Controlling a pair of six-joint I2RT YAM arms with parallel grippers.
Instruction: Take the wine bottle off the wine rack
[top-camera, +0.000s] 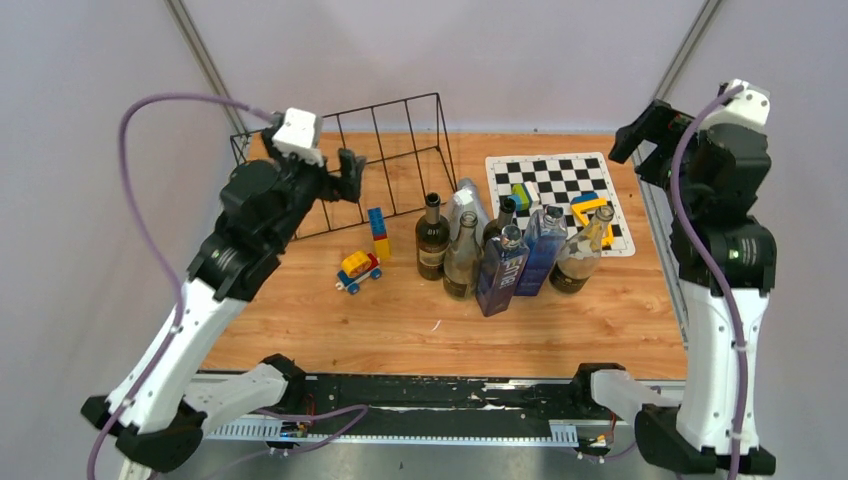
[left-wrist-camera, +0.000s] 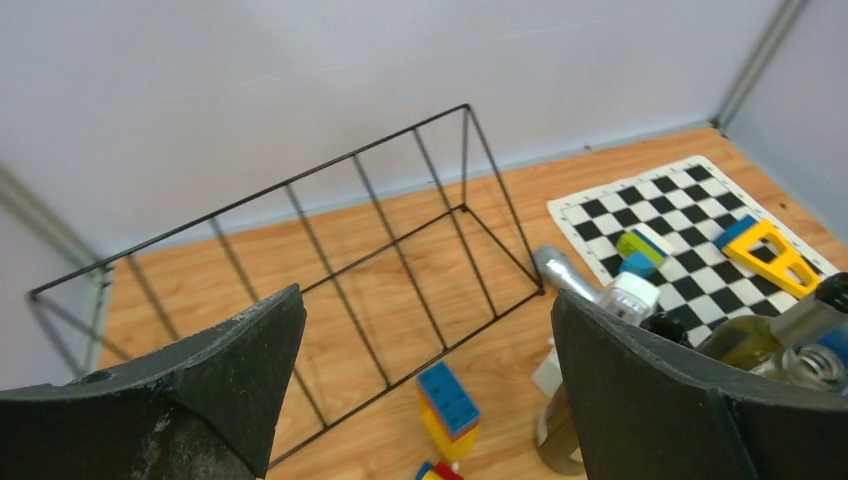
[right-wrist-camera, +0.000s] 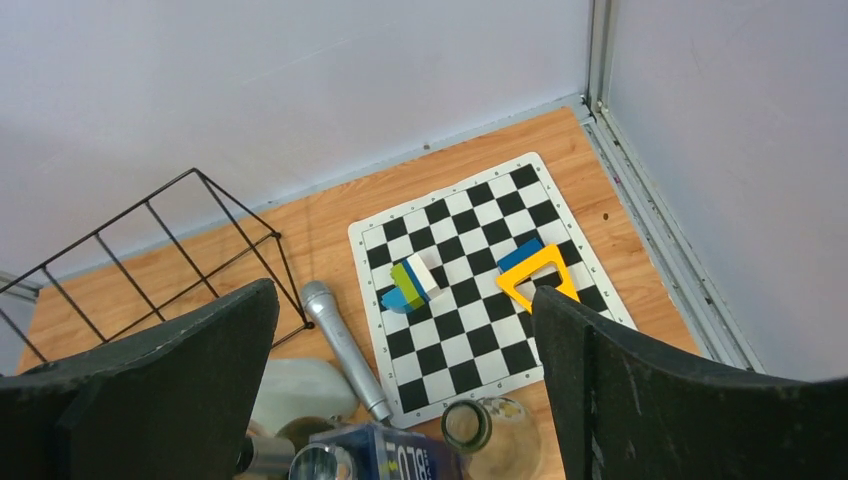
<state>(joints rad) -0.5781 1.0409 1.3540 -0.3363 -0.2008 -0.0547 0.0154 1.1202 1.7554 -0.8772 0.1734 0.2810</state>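
Black wire of the wine rack (top-camera: 385, 160) shows no bottle in any slot, and the left gripper (top-camera: 348, 172) hangs over its near rail, jaws spread wide, grasping nothing. Just right of the rack the bottles (top-camera: 500, 250) stand upright in a tight cluster, the dark wine bottle (top-camera: 432, 238) nearest that hand, to its right and towards the arm bases, long axis vertical. Past the chessboard mat (top-camera: 560, 172) the right gripper (top-camera: 632, 135) is raised, likewise released and empty, and I judge it the farther one.

I get bright, even light, soft faint shadows on the surface (top-camera: 400, 320), and slightly soft focus in wrist views.
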